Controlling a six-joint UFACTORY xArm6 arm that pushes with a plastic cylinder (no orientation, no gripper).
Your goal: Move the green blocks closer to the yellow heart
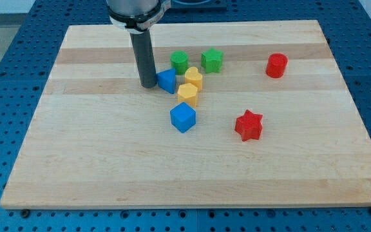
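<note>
The yellow heart (194, 78) sits near the board's middle top, with a yellow hexagon (188, 94) touching it just below. A green round block (180, 62) lies up and left of the heart. A green star (212, 60) lies up and right of it. My tip (149, 85) stands on the board at the left side of a blue triangle block (167, 80), touching or nearly touching it. The triangle sits just left of the heart. The tip is below and left of the green round block.
A blue cube (183, 117) lies below the yellow hexagon. A red star (248, 125) is to the lower right. A red cylinder (276, 65) stands at the upper right. The wooden board (76, 148) rests on a blue perforated table.
</note>
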